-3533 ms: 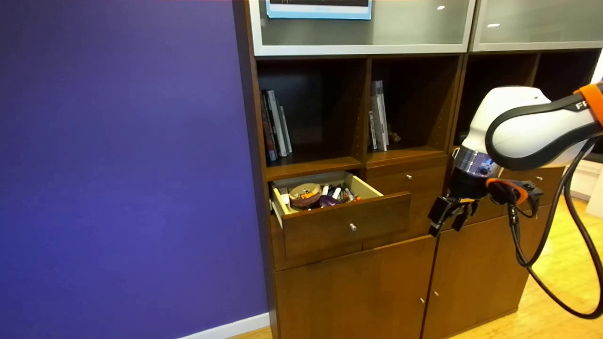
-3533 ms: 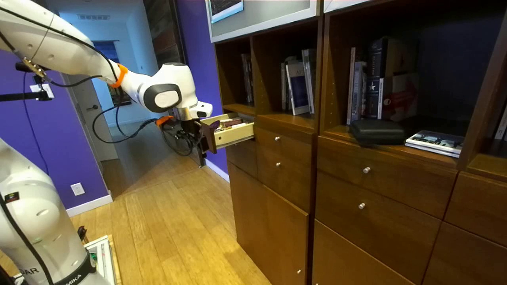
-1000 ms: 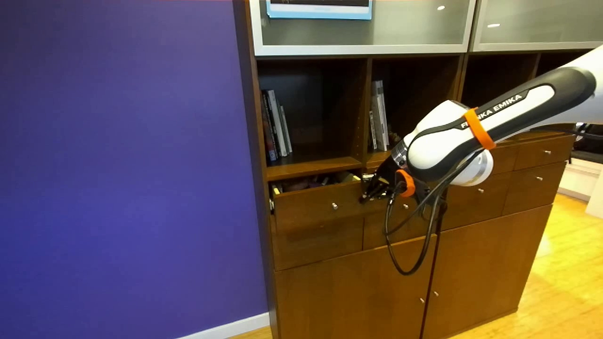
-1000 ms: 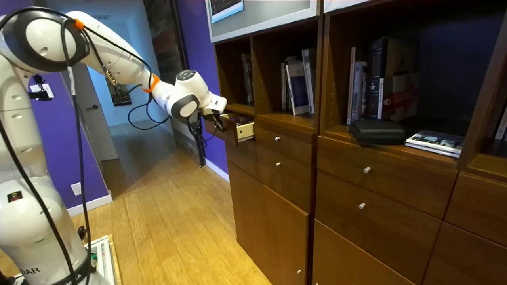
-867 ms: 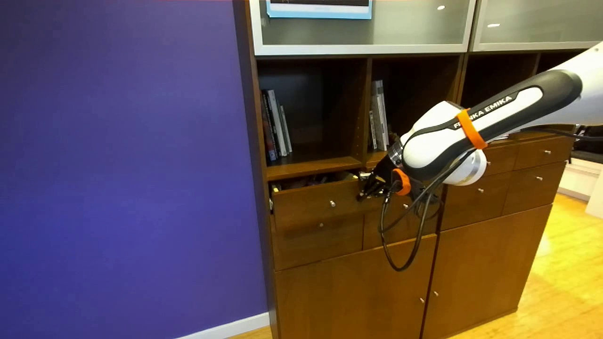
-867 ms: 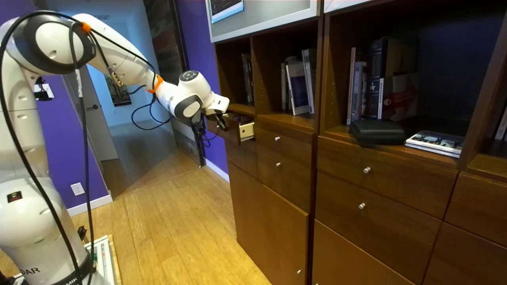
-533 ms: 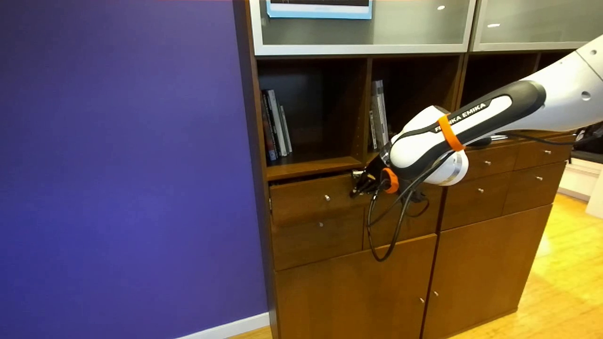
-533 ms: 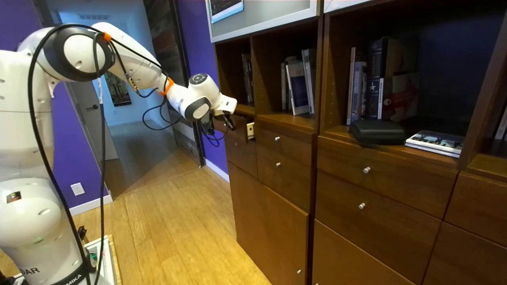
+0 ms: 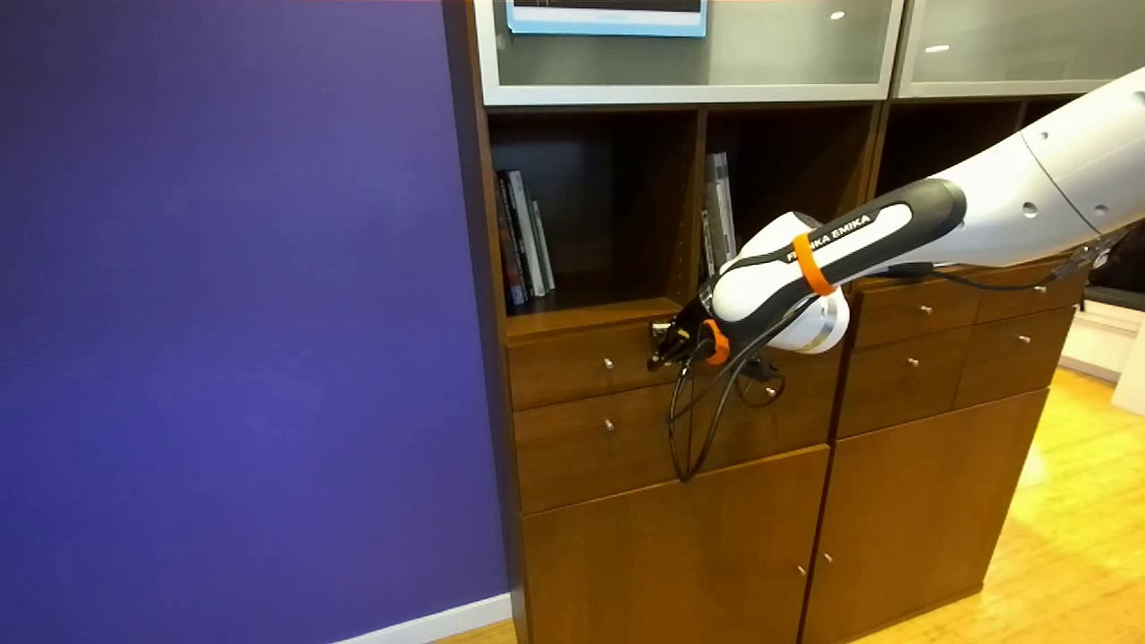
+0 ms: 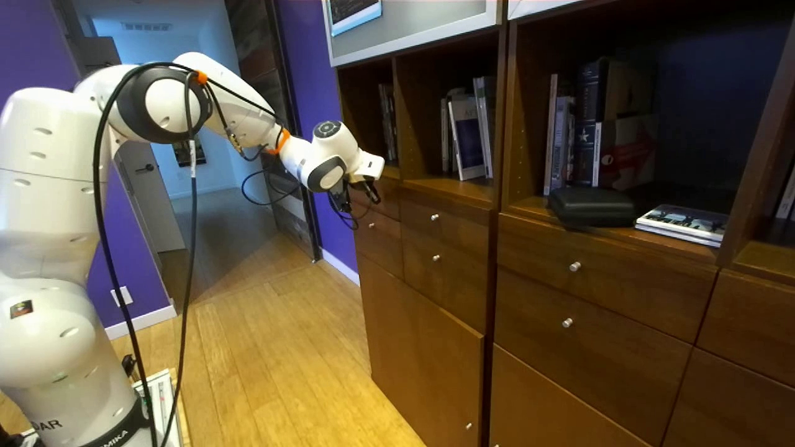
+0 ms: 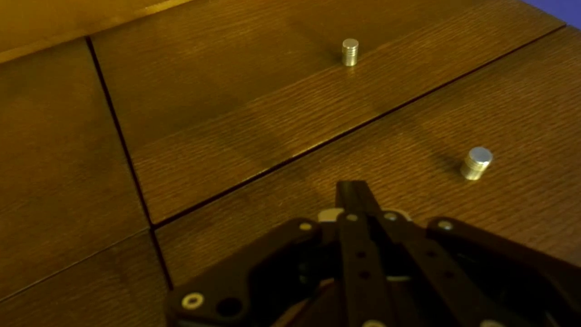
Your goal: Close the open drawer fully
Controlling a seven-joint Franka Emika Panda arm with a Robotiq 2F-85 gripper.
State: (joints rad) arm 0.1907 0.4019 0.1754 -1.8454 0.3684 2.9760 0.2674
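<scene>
Behind the claw [image 11: 352, 187], the part-hidden drawer [image 9: 572, 368].

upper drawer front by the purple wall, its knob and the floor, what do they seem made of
Drawer front: wood or veneer, probably stained, satin finish; the wrist view shows fine grain, though printed laminate could look alike.
Knob: likely metal, fairly smooth and shiny, given its silvery glint.
Floor: wood planks or laminate, lightly glossy, judging by plank seams and streaky grain.

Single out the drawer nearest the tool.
The top drawer nearest the purple wall: the tool is at its front, whereas the other drawers sit below or off to the side.
</scene>
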